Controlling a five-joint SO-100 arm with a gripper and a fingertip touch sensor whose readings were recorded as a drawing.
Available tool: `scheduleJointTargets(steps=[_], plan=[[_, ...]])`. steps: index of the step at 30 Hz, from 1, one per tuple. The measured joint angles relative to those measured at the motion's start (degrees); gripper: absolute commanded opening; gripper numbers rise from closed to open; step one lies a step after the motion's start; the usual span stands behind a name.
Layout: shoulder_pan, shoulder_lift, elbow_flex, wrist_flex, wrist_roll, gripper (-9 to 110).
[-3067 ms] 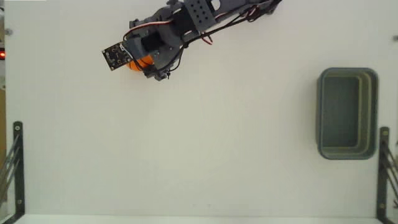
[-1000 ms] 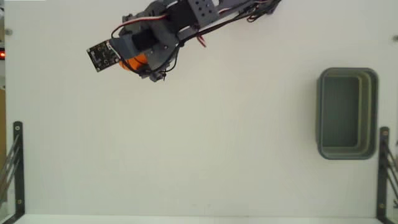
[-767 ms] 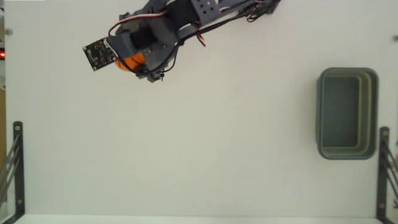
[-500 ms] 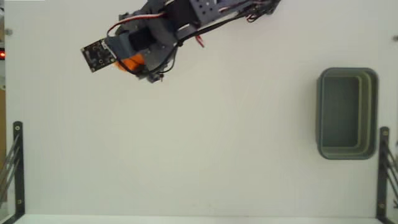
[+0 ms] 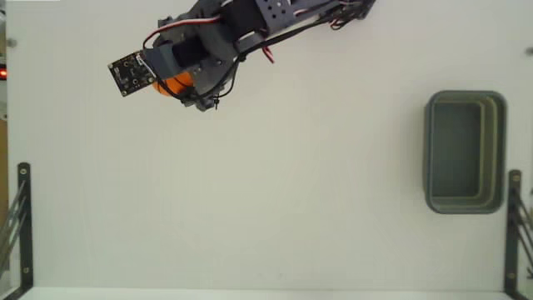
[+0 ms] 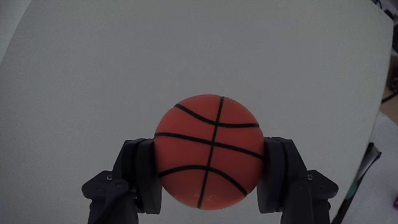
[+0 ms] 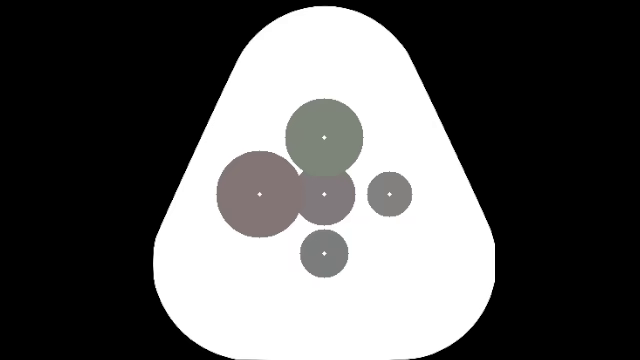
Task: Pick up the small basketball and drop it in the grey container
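Observation:
The small basketball (image 6: 210, 150), orange with thin black seams, is clamped between my two dark fingers (image 6: 138, 174) in the wrist view. In the fixed view only a slice of the basketball (image 5: 176, 84) shows under the arm at the upper left, where my gripper (image 5: 173, 85) is shut on it. The grey container (image 5: 464, 152), a rectangular bin with a thick rim and a hollow inside, stands far off at the right edge of the white table. Nothing shows inside it.
The arm (image 5: 250, 23) reaches in from the top edge of the fixed view with loose wires. Black metal brackets stand at the lower left (image 5: 22, 225) and lower right (image 5: 515, 229) edges of the table.
Over three seconds the gripper has carried the basketball a little up and to the left in the fixed view. In the last half second it has barely moved.

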Motion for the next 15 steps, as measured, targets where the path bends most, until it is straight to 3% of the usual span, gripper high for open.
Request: scheduleJointTargets(steps=[15], plan=[[-0.7,0.0,0.0,0.0,0.09,86]])
